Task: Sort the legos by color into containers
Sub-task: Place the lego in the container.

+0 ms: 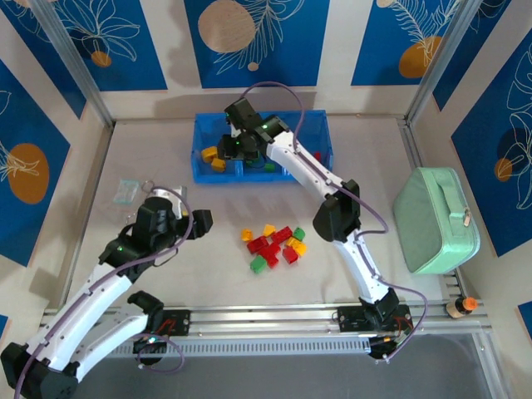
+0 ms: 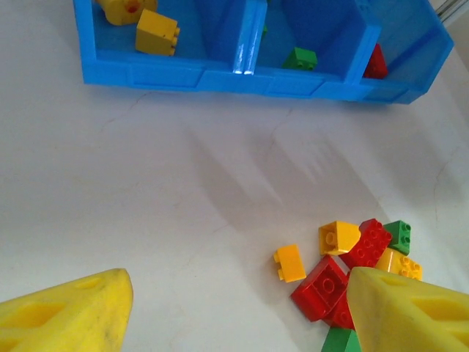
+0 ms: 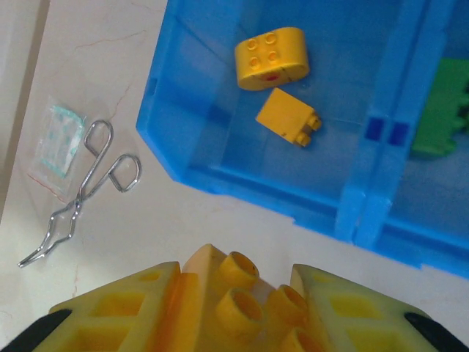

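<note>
The right gripper (image 3: 238, 319) pinched a yellow brick (image 3: 242, 290) between its fingers, studs toward the wrist camera. The blue tray (image 3: 242, 183) lay just beyond the fingertips, with two yellow bricks (image 3: 271, 59) in the compartment ahead. The left gripper (image 2: 242, 323) had its fingers spread around nothing, and the loose legos (image 2: 352, 260) lay just ahead of one fingertip. The bricks appeared light, rigid and smooth-walled, and apt to slip if skewed. They looked best gripped across two flat opposite sides, clear of the studs.
</note>
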